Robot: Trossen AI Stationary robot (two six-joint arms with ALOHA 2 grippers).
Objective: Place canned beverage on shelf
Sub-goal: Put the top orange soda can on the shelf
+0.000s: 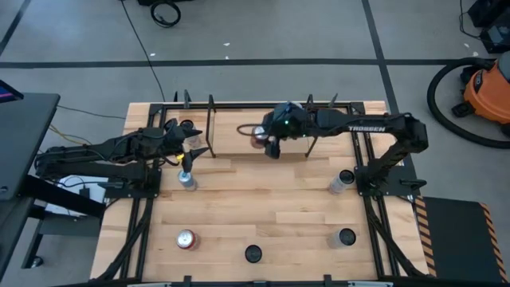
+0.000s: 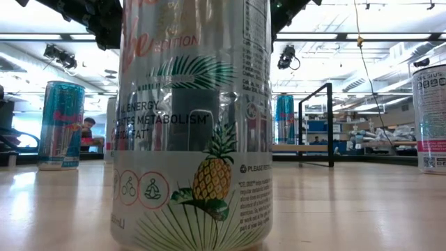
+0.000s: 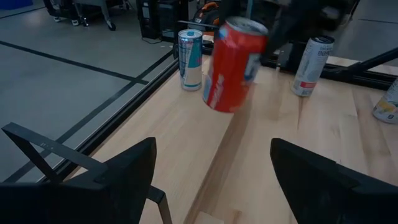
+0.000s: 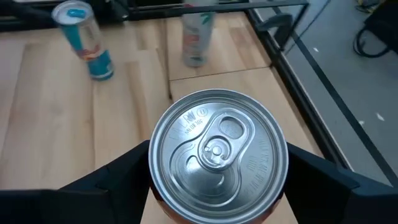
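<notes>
Both arms are dark, near-black, built from chunky jointed segments. The right arm (image 1: 374, 127) carries white block lettering "TROSSEN" along its forearm link, and a small green light glows on top of its wrist housing (bright enough to catch the eye from above). The left arm (image 1: 96, 151) looks same make, matte black, w/ thin cables trailing off by its base end. Each arm sits on a black base bracket at the worktop's side. Jaws on the left gripper (image 3: 211, 180) are broad, flat, dark wedges; the right gripper (image 4: 217, 186) has same matte black fingers, angular edges.
</notes>
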